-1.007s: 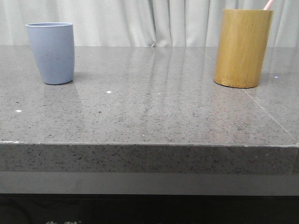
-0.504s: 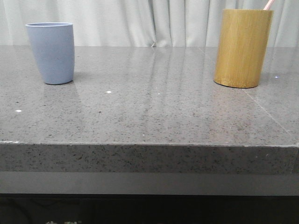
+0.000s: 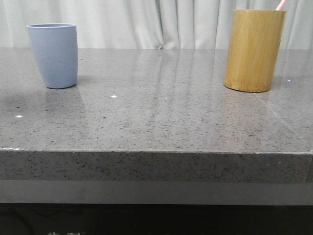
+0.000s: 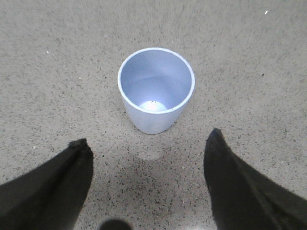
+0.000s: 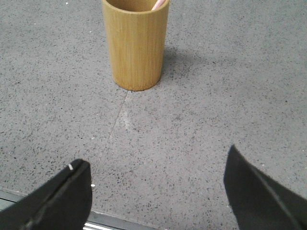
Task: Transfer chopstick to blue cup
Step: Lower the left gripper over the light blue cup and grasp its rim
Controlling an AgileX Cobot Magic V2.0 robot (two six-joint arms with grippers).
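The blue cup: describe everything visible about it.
The blue cup is a matte grey-blue tumbler without a handle, tapering from a wide rim to a narrower base. It stands upright on the speckled grey table, far left. The left wrist view shows its inside empty. Nothing touches it; the open left gripper is apart from it.

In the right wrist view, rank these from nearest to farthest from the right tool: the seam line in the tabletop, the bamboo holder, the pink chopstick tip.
1. Seam line: on the tabletop, running out from the holder's foot toward the open right tool.
2. Bamboo holder: upright, beyond the seam's near end.
3. Pink chopstick tip: poking from the holder's rim, at its far side.
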